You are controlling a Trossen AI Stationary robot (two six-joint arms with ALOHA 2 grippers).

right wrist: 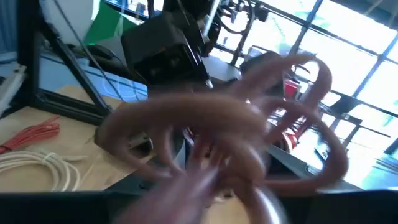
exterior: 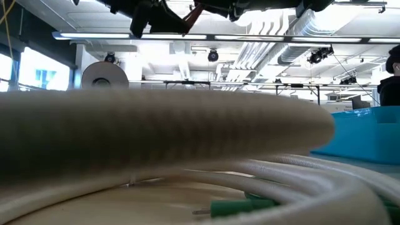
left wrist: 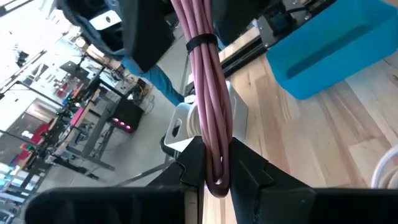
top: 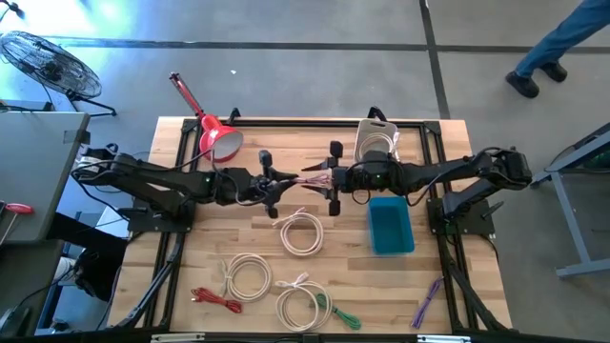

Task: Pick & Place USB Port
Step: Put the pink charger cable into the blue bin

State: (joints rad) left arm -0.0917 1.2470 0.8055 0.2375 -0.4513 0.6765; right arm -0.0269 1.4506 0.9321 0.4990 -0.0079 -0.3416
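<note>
Both grippers meet above the middle of the table (top: 191, 286), the left gripper (top: 279, 185) and the right gripper (top: 331, 179) facing each other with a bundled pink cable (top: 315, 177) stretched between them. The left gripper's fingers (left wrist: 193, 163) are closed on one end of the pink cable (left wrist: 205, 93), while the right one has the loose loops at its tip and its fingers stand part open. The blue bin (top: 390, 225) sits just below the right gripper, a white coil (top: 302, 232) below the gap between the two, and a red lamp (top: 217, 138) beyond the left gripper.
</note>
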